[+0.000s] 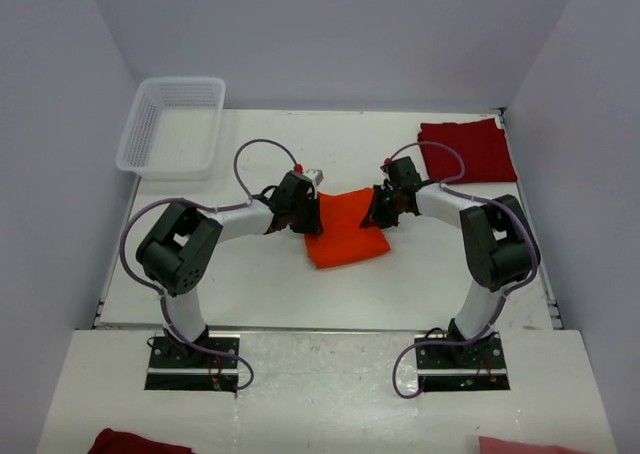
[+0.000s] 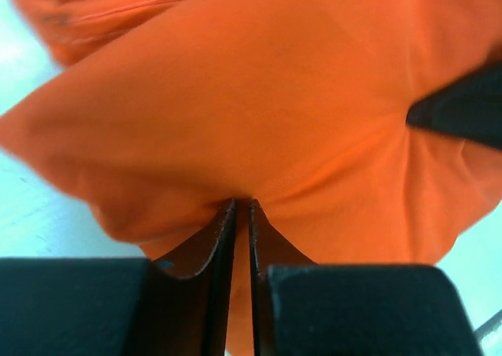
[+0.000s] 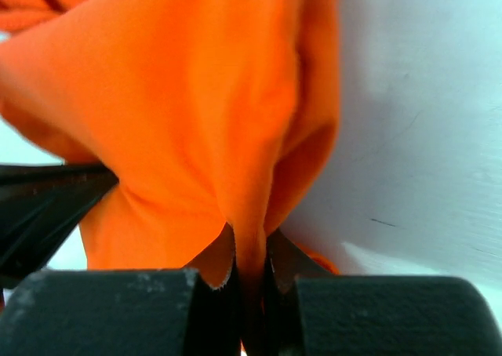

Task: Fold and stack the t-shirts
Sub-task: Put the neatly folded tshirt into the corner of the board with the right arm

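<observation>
The orange t-shirt (image 1: 345, 232) lies folded in the middle of the table between both arms. My left gripper (image 1: 306, 210) is at its left edge. In the left wrist view the left gripper (image 2: 241, 205) has its jaws almost together, with a fold of the orange t-shirt (image 2: 259, 97) pinched at the tips. My right gripper (image 1: 380, 208) is at the shirt's right edge. In the right wrist view the right gripper (image 3: 251, 237) is shut on a ridge of the orange t-shirt (image 3: 180, 97), pulled up off the table. The dark red t-shirt (image 1: 467, 151) lies folded at the back right.
A white lattice basket (image 1: 172, 124) stands at the back left corner. A dark red cloth (image 1: 130, 442) and a pink cloth (image 1: 525, 446) lie at the near edge below the arm bases. Walls enclose the table on the left, back and right.
</observation>
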